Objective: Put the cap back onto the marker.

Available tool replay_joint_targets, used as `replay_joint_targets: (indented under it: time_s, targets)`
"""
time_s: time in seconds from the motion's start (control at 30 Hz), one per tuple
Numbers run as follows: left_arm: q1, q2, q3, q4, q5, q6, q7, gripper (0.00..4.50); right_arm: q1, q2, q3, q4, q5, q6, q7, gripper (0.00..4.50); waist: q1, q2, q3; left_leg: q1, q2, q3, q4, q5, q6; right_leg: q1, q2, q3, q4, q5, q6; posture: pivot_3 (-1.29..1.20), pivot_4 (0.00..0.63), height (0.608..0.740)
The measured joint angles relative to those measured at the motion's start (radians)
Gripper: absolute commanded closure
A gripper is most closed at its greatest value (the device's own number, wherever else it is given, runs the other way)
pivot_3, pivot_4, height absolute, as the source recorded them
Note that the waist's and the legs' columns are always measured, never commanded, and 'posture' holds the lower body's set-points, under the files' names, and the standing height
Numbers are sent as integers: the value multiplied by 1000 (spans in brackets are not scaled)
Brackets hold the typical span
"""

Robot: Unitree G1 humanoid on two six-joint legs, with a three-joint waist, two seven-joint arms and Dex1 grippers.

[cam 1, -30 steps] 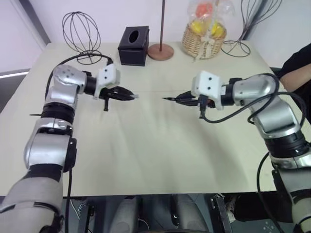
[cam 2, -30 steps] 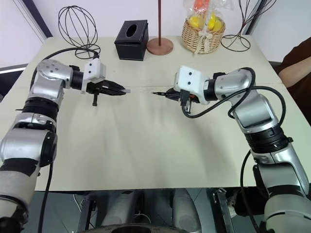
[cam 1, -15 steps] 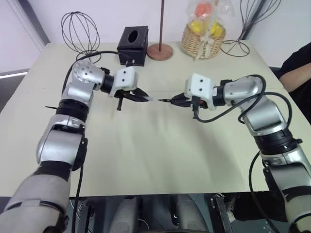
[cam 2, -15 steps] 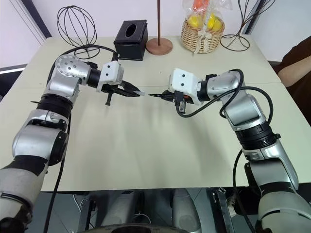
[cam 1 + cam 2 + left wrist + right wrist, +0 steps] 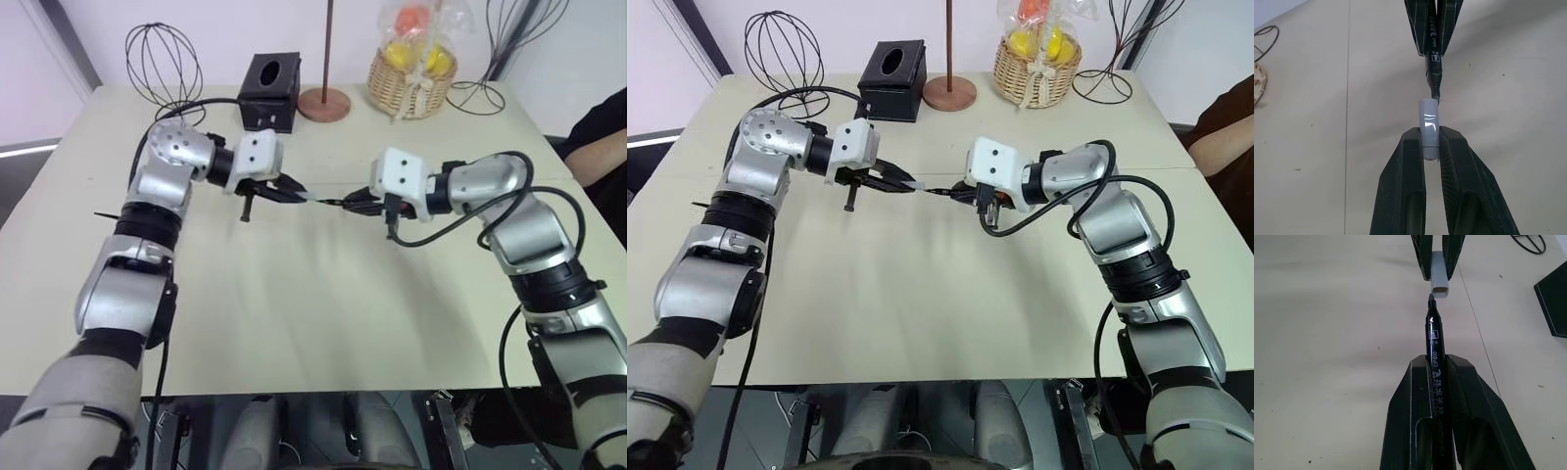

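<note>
**Operator:** What do you have in each claw, and where do the two pieces sit?

**Describer:** Your left claw (image 5: 1431, 147) pinches the cap (image 5: 1429, 126), a short pale grey tube, by its closed end, so the open mouth sticks out past the fingertips. Your right claw (image 5: 1436, 364) is pressed shut on the marker (image 5: 1433, 335), a thin black stick, gripped along its barrel with the pointed tip reaching forward. Both are held in the air above the middle of the bench (image 5: 294, 323). The tip sits right at the cap's mouth, touching or nearly so; I cannot tell whether it has entered.

**Operator:** How will they handle?

**Describer:** Both look light, rigid and smooth, so I judge them likely to slip or pivot in the fingers if you push off-axis. The cap is held by a small patch, so it may tilt most easily. The marker's long grip along the barrel should resist the push better. Keep both grips as they are and press straight along the marker's line.

**Operator:** What room do I have?

**Describer:** Plenty. The bench beneath the claws is bare. A black tissue box (image 5: 268, 93), a round wooden stand base (image 5: 323, 103), a fruit basket (image 5: 411, 73) and wire ornaments (image 5: 164, 64) stand along the far edge, well apart. A person's sleeve (image 5: 598, 137) shows at the far right edge, beyond your right arm.
</note>
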Motion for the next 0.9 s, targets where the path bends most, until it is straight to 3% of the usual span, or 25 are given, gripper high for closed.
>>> replay_joint_targets:
  time_s: [0.9]
  targets:
    - [5, -10, -8, 40, 5, -26, 44, 4440, 2, 12, -1, -23, 3, 24, -18, 4500, 0, 0, 0, 0, 0, 0, 0, 0, 0, 0, 0, 0, 0, 0, 0, 0, 150, 740]
